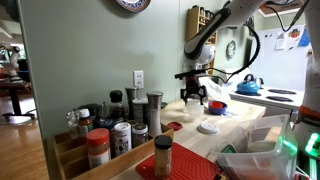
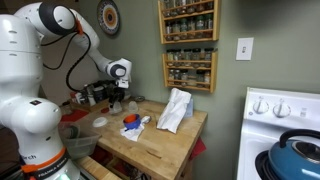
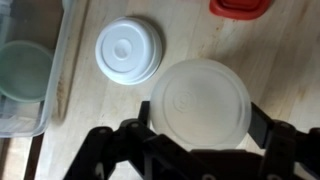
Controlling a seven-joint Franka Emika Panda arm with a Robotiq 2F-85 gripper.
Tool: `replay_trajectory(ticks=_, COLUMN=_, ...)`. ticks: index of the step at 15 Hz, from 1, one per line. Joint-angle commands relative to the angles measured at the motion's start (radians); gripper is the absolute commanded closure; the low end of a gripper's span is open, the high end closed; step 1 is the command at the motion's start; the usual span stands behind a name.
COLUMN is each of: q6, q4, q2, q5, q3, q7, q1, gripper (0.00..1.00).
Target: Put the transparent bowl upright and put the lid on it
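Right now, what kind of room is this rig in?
Most likely a home kitchen: wall-mounted spice racks, a white stove with a blue kettle on it, and a wooden butcher-block counter.

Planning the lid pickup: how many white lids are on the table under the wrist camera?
1: the white lid lies flat on the wood, up-left of the transparent bowl. Others may sit outside this view.

No readable text, labels or numbers except 'FRANKA EMIKA' on the robot arm; spice jar labels too blurred.
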Motion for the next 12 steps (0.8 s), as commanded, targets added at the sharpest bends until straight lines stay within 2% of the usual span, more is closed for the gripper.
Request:
replay_trajectory(ticks=1, q6=-0.109, q4=0.020, q2=-0.052, q5=-0.220, q3=0.002, q7=0.209, q1=0.046, gripper=0.35)
replay_trajectory(ticks=6, q6=-0.182, q4=0.049, q2=-0.044, q5=-0.490, q3=0.040, q7=0.403, q1=0.087, gripper=0.35)
replay_trajectory(ticks=9, q6=-0.176, q4=0.052, q2=-0.009, q5=-0.581, q3=0.052, q7=0.490, q1=0.098, gripper=0.35)
replay_trajectory(ticks=12, q6=-0.138, q4=0.048, q2=0.027, q5=-0.622, q3=0.053, q7=0.542, q1=0.103, gripper=0.35)
